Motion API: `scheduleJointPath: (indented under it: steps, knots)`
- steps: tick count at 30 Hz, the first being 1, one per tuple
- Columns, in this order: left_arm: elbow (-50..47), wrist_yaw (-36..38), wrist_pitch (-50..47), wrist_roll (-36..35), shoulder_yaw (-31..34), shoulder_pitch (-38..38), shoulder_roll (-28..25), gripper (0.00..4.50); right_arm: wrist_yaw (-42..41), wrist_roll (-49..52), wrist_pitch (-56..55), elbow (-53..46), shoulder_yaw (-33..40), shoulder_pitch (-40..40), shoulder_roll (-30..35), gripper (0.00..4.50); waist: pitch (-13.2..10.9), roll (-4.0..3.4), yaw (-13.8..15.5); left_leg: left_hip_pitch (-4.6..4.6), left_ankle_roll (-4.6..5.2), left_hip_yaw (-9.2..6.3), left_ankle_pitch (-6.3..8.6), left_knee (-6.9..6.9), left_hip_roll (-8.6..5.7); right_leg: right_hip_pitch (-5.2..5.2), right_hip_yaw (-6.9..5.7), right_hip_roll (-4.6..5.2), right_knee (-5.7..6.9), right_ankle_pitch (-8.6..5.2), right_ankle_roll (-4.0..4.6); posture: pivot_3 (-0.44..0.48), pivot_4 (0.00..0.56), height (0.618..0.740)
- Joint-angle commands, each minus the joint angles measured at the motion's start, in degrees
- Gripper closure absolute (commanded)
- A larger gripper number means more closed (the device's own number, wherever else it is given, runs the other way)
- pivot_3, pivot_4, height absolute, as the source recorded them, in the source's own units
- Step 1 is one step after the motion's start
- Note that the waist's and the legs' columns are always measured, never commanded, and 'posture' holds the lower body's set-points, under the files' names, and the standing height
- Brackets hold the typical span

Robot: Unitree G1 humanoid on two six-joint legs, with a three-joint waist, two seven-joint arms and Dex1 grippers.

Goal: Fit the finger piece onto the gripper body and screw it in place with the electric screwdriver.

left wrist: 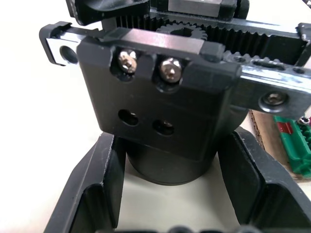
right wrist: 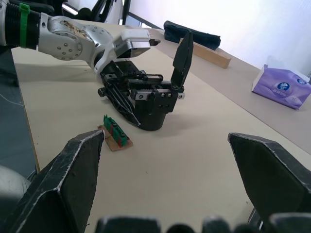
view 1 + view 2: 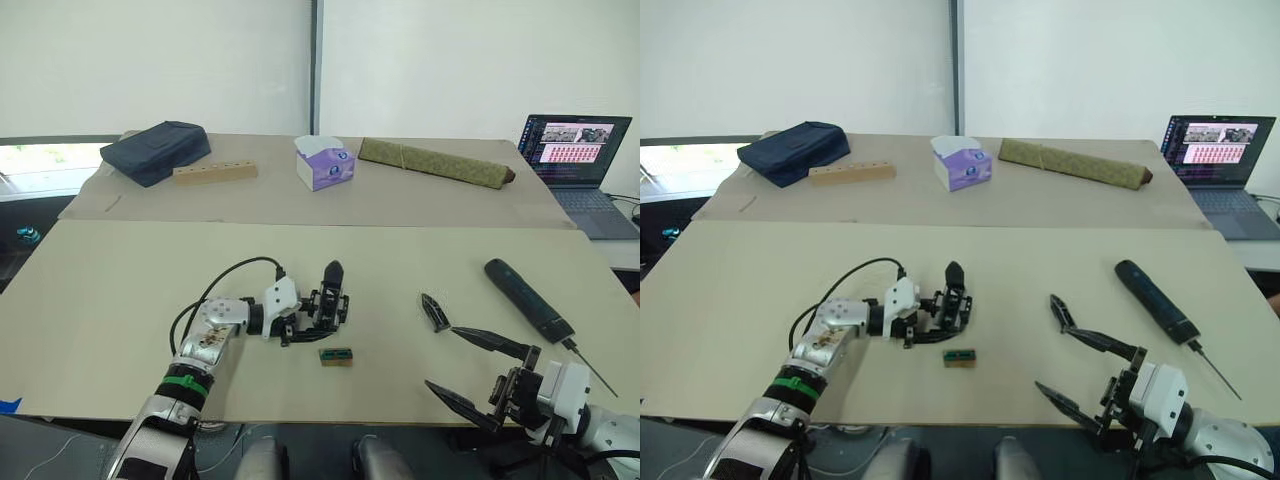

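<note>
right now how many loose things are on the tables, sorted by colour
black: 3, gripper body, finger piece, electric screwdriver
navy: 1, bag
wood: 1, block
purple: 1, tissue box
olive: 1, rolled mat
green: 1, small part
grey: 1, laptop
total: 9

The laptop is cut by the right edge; the gripper body is near the small green part.

From the head, your two eye views look forward and down over the pale beige tabletop, sharing nearly the same scene. Your left wrist view sits very close behind the squat black cylindrical gripper body, facing its screwed bracket. Your right wrist view looks low across the tabletop from farther off toward that same body and the small green-and-brown block, which also edges into the left wrist view.
</note>
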State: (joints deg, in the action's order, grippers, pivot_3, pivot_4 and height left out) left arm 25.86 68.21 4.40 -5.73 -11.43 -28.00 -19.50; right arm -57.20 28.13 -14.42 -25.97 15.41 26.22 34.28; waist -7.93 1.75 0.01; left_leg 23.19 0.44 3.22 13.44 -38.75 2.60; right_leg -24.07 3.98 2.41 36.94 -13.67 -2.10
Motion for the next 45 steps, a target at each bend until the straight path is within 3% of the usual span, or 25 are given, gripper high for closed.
scheduleJointPath:
  steps: [1, 10, 14, 15, 21, 24, 27, 29, 31, 34, 36, 42, 45]
  knots:
    - [3.64, -1.14, 2.65, 0.99, -0.07, -2.43, -0.2, 2.22, 0.26, 1.11, 0.29, -2.13, 0.88, 0.19, 0.5, 0.0, 0.0, 0.0, 0.04, 0.0, 0.0, 0.0, 0.0, -0.01, 0.0, 0.0, 0.0, 0.0, -0.01, 0.0, 0.0, 0.0, 0.15, 0.74]
    - [5.47, 1.23, 0.34, -0.99, -0.58, -3.53, -0.45, 2.22, 0.74, 1.14, 0.41, -2.73, 1.22, 0.63, 0.49, 0.0, 0.01, -0.01, -0.01, -0.04, 0.0, 0.0, 0.0, 0.0, 0.0, 0.04, 0.0, 0.0, 0.01, 0.0, 0.0, 0.0, 0.15, 0.74]
    - [3.29, 2.19, -2.27, -1.79, -0.43, -2.84, -1.5, 0.29, 1.31, 1.31, 0.71, -3.42, 1.54, 1.16, 0.41, 0.0, 0.01, -0.01, -0.18, -0.03, 0.0, 0.0, 0.0, 0.01, 0.01, 0.01, 0.0, -0.01, 0.01, -0.01, 0.0, 0.0, 0.15, 0.74]
    - [3.06, 1.89, -1.99, -1.76, -0.08, -2.59, -1.8, 0.08, 1.58, 1.33, 0.79, -3.64, 1.84, 1.47, 0.37, 0.0, 0.01, -0.01, -0.23, -0.03, 0.0, 0.0, 0.0, 0.01, 0.01, 0.01, 0.0, -0.01, 0.01, -0.01, 0.0, 0.0, 0.15, 0.74]
    - [1.42, 5.12, 0.82, -6.39, 5.96, 1.5, -8.23, 0.08, 4.39, 2.26, 2.06, -6.22, 8.52, 7.41, -0.49, 0.0, 0.02, -0.02, -0.8, -0.04, 0.01, 0.0, 0.01, 0.07, 0.08, -0.03, -0.01, -0.03, 0.03, -0.03, 0.04, 0.0, 0.15, 0.74]
    - [0.26, 12.61, 4.69, -11.15, 10.67, 6.41, -14.72, 0.08, 4.12, 1.45, 1.44, -6.54, 11.53, 14.95, -2.76, 0.0, 0.03, -0.04, -0.82, -0.05, 0.0, 0.02, 0.01, 0.1, 0.12, -0.07, -0.02, -0.04, 0.06, -0.05, 0.08, 0.0, 0.15, 0.74]
    - [-4.93, 15.22, 2.4, -16.83, 14.46, 10.06, -17.34, 0.08, 4.35, 0.53, 1.03, -5.95, 12.36, 18.62, -4.55, 0.0, 0.02, -0.04, -0.72, -0.12, 0.0, 0.06, 0.01, 0.27, 0.22, -0.1, -0.05, 0.0, 0.06, -0.17, 0.24, 0.0, 0.15, 0.74]
    - [-10.61, 14.89, -1.22, -19.95, 15.8, 11.74, -18.11, 0.08, 8.85, 3.53, 5.84, -8.13, 12.42, 17.91, -5.35, 0.0, 0.02, -0.03, -0.4, -0.12, -0.01, 0.07, 0.01, 0.23, 0.25, -0.07, -0.05, 0.12, 0.06, -0.2, 0.26, 0.0, 0.15, 0.74]
    - [-17.17, 13.06, -5.78, -22.73, 16.54, 12.78, -18.36, 0.08, 17.4, 5.93, 14.28, -11.92, 12.57, 14.79, -4.8, 0.0, 0.02, -0.03, -0.32, -0.08, -0.01, 0.13, 0.01, 0.02, 0.28, -0.05, -0.03, 0.22, 0.05, -0.34, 0.41, 0.0, 0.15, 0.74]
    - [-27.77, 8.94, -14.74, -28.56, 17.06, 13.37, -18.23, 0.08, 26.9, 2.38, 34.15, -16.75, 10.79, 9.69, 3.32, 0.0, 0.03, -0.02, -0.58, -0.07, -0.01, 0.12, 0.01, -0.06, 0.26, -0.05, 0.09, 0.32, 0.05, -0.29, 0.39, 0.0, 0.15, 0.74]
    - [-32.96, 7.77, -19.46, -31.77, 16.95, 13.68, -18.79, 0.08, 30.19, 6.54, 44.59, -17.73, 9.82, 4.43, 8.31, 0.0, 0.04, 0.0, -0.7, -0.07, -0.01, 0.17, 0.01, -0.02, 0.21, -0.07, 0.13, 0.31, 0.04, -0.21, 0.47, 0.0, 0.15, 0.74]
    - [-38.01, 5.98, -22.05, -32.8, 16.5, 12.89, -18.57, 0.08, 36.26, 19.61, 75.77, -10.75, 3.64, -20.02, 19.11, 0.0, -0.05, 0.02, -0.87, -0.08, 0.01, 0.08, 0.01, 0.1, 0.2, -0.09, 0.03, -0.08, 0.08, -0.08, 0.23, 0.0, 0.15, 0.74]
    - [-38.28, 4.97, -21.12, -31.97, 16.25, 12.67, -17.89, 0.08, 38.66, 20.83, 85.59, -4.5, -1.08, -31.45, 18.03, 0.0, -0.09, 0.1, -0.86, -0.08, 0.02, 0.04, 0.01, 0.1, 0.21, -0.08, 0.01, -0.13, 0.06, -0.08, 0.25, 0.0, 0.15, 0.74]
